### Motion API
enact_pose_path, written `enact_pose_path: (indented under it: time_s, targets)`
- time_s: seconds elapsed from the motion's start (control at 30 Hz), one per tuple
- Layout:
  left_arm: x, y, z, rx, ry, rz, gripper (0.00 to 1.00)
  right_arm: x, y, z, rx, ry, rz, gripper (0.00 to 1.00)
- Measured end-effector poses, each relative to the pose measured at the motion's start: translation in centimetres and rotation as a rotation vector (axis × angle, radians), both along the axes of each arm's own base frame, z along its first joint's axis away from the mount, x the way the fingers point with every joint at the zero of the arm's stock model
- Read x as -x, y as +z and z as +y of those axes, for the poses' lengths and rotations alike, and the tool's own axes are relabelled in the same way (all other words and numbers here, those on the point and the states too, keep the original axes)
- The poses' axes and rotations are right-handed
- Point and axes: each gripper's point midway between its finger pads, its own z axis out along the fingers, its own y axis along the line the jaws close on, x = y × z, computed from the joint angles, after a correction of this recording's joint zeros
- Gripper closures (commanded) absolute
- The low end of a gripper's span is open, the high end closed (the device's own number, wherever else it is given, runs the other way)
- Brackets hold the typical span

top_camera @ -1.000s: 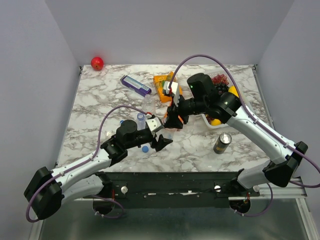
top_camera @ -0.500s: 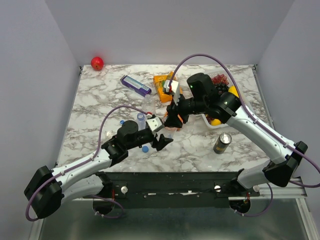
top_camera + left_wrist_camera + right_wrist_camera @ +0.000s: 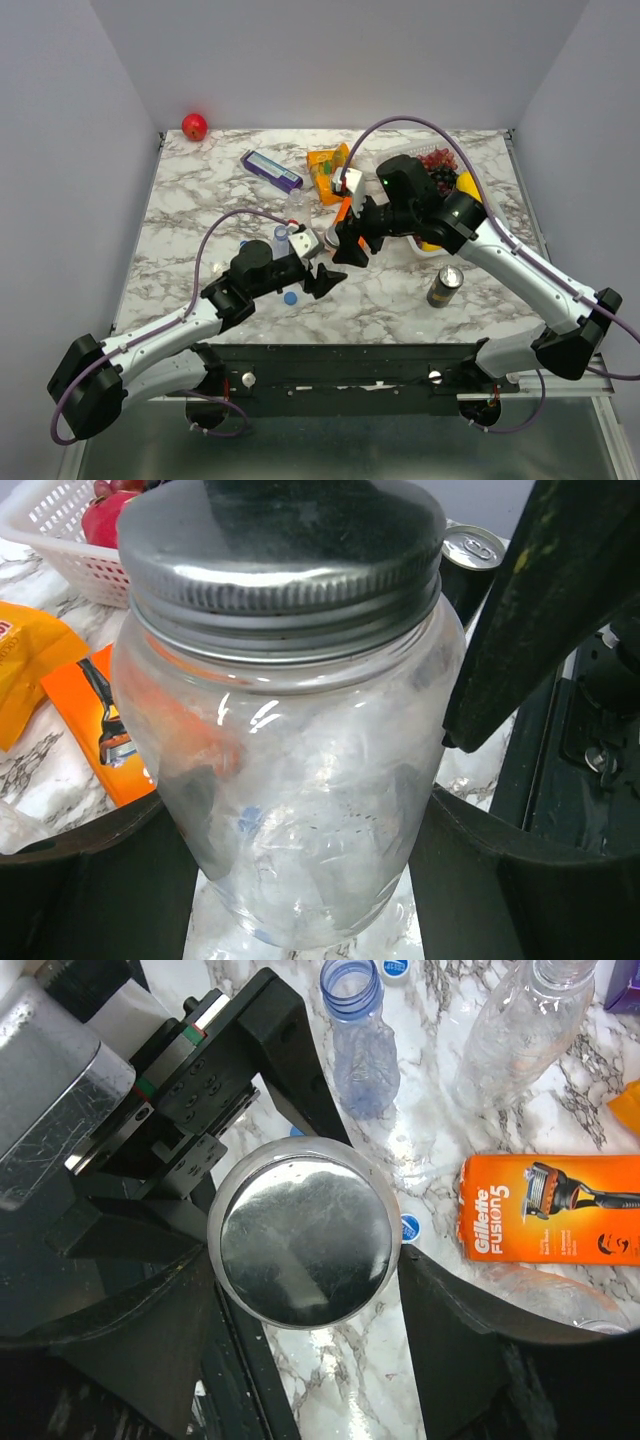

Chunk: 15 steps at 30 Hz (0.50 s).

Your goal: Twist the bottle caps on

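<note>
Loosened since a second ago, the right gripper (image 3: 346,250) hangs over the metal lid (image 3: 305,1245) with its jaws spread to either side, released. The left gripper (image 3: 322,278) stays clenched around the glass jar (image 3: 290,780) at mid-table. The table (image 3: 200,190) is white marble with grey veins, and plain pale lilac walls (image 3: 60,150) stand on its left, far and right sides. Left of the jar is an uncapped bottle (image 3: 355,1040), with another clear bottle (image 3: 510,1045) farther back, and blue bottle caps (image 3: 410,1227) lie loose on the marble near them. An orange razor pack (image 3: 545,1222) lies by the jar. A purple box (image 3: 270,169) and a white fruit basket (image 3: 425,248) sit farther off, a dark can (image 3: 444,286) stands near right, and a red ball (image 3: 194,126) rests in the far left corner.
</note>
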Motion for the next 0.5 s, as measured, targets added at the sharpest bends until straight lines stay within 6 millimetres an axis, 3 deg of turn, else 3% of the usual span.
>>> enact_pose_path:
  time_s: [0.4,0.5]
  targets:
    - [0.2,1.2,-0.2,0.047,-0.011,-0.005,1.00,0.0,1.6,0.4,-0.037,-0.013,0.004,0.24]
    - [0.2,1.5,-0.2,0.056,-0.010,-0.008,1.00,0.0,1.9,0.5,-0.043,-0.014,0.012,0.19]
